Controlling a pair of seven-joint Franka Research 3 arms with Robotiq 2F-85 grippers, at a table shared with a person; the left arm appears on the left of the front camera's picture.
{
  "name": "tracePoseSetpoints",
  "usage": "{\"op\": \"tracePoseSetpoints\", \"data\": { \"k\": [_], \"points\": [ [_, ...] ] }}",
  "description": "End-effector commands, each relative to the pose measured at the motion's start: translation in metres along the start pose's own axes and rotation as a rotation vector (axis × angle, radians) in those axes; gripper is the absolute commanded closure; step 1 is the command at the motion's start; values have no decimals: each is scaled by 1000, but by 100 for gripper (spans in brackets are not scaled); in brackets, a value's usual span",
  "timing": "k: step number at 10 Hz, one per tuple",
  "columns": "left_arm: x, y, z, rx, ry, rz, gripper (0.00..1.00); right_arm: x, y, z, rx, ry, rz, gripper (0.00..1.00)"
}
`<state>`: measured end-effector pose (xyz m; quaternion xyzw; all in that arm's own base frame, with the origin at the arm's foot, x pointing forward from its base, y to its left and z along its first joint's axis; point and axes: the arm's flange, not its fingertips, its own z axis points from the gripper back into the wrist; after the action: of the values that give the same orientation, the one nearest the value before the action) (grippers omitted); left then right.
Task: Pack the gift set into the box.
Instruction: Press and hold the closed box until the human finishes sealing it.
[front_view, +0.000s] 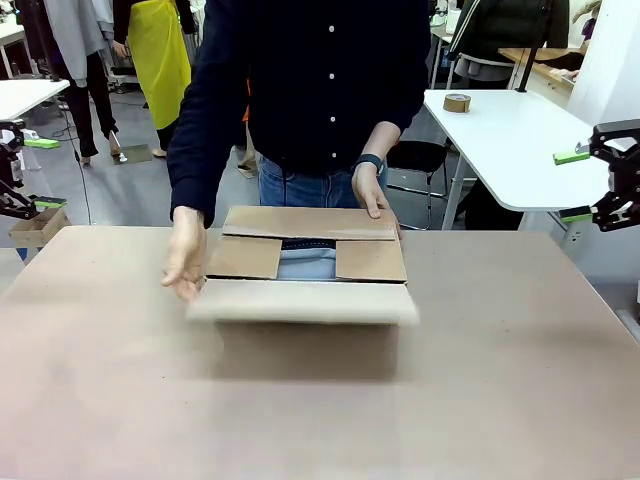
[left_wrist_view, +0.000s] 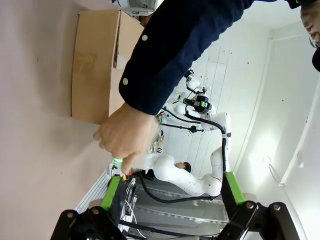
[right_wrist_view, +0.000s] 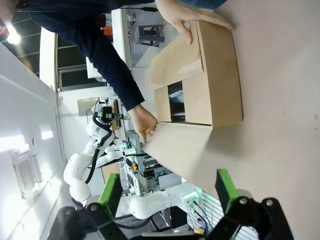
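On the brown table, the box sits mid far edge (a person's hand at its near flap); left gripper and right gripper gape wide, empty.

A: What lies inside the box?
B: Mostly hidden; the flaps cover nearly all of it; the gap between the two side flaps shows a pale grey-blue patch under a dark band; I cannot tell which item that is.
A: And the near flap?
B: Smeared, with soft edges; the person's hand at its left end is blurred too, and the fingers cannot be told apart.
A: In the left wrist view?
B: The same hand is blurred and covers the box's near corner; the box ends just inside the top edge.
A: The left gripper?
B: Cut off by the front view's left edge.
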<state>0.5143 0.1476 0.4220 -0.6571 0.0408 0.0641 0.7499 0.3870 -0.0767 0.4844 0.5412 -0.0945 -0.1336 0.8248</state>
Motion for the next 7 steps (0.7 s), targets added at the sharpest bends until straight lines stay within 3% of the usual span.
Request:
{"op": "tracePoseSetpoints", "data": {
  "k": [1,7],
  "points": [
    [-4,1,-4,9,-3,-21,0,0,0,2,-6,10,10,0],
    [-4,1,-4,9,-3,-21,0,0,0,2,-6,10,10,0]
  ]
}}
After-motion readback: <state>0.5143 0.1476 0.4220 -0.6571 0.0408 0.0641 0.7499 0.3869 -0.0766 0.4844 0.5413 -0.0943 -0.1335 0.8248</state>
